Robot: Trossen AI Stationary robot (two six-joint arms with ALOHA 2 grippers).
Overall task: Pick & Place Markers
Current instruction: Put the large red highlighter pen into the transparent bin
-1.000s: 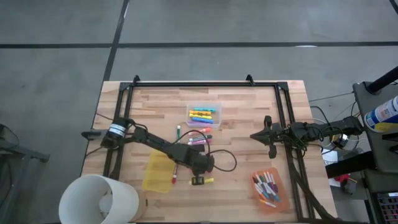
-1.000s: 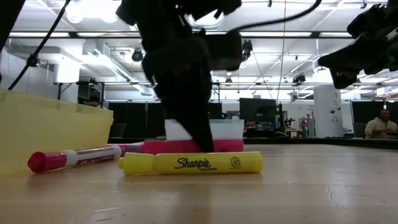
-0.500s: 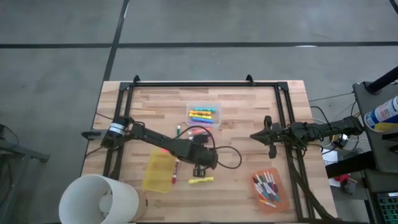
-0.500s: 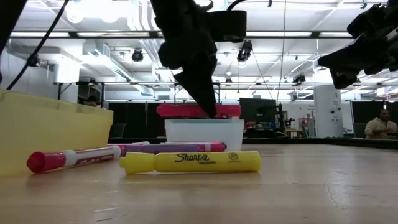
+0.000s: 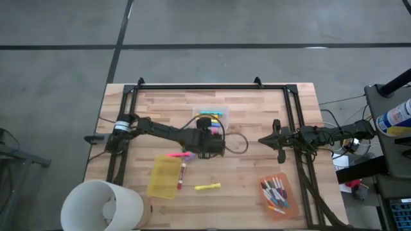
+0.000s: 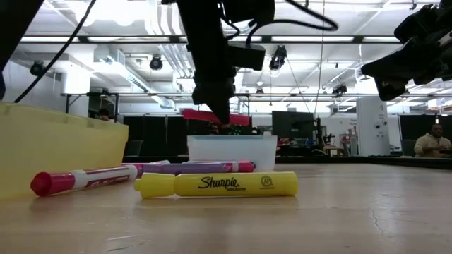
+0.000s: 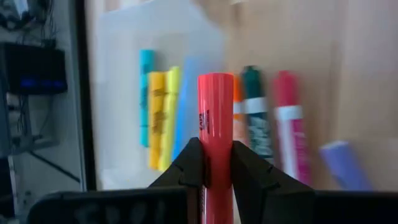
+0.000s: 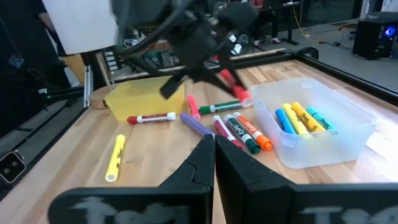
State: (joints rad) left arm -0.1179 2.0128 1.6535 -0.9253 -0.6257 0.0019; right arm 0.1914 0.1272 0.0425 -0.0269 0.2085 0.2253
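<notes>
My left gripper (image 5: 209, 136) is shut on a pink marker (image 7: 214, 118) and hangs just above the near rim of the clear bin (image 5: 210, 115), which holds yellow and blue markers (image 7: 158, 118). Several markers (image 8: 239, 130) lie flat on the table by the bin. A yellow marker (image 6: 219, 185), a red-capped white one (image 6: 85, 180) and a purple one (image 6: 205, 168) lie nearer the front. My right gripper (image 8: 209, 155) waits shut at the table's right side. My left gripper pinches the pink marker's barrel (image 7: 214, 152) between its two fingers (image 7: 191, 163), one on each side. The fingers slant downward from the table's left. The marker's far end (image 7: 215, 81) sticks out past the fingertips. It hangs clear of table and bin, about level (image 6: 205, 115).
A yellow bin (image 5: 164, 177) lies at the front left and an orange bin (image 5: 277, 194) with several markers at the front right. A white round tub (image 5: 103, 205) stands off the front left corner. A black frame (image 5: 212, 85) runs along the table's edges.
My left gripper has lifted the pink marker off the table beside the yellow marker, risen, and gone toward the far edge as far as the clear bin, turning as it went. The marker now hangs clear of the table. The other markers have stayed put.
</notes>
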